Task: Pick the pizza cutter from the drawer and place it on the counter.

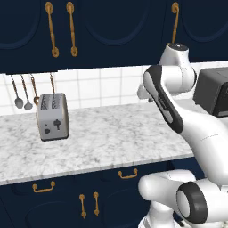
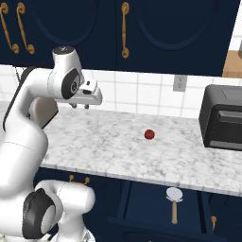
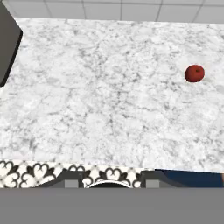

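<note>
Counter (image 2: 118, 146): marbled; toaster (image 1: 52, 116) near its back edge, red fruit (image 2: 149, 134) mid-slab.
Drawer (image 2: 142, 208): pulled out below the counter's front edge.
Pizza cutter (image 2: 174, 201): inside the drawer, wheel toward the counter.
Gripper (image 2: 79, 106): above the counter, well apart from the cutter; finger spread cannot be told.

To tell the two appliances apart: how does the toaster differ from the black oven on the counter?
The toaster is silver, tall and narrow with top slots; the oven is black, wider and boxy. The toaster stands beside hanging spoons; the oven stands at the other end. Both rest on the counter.
</note>
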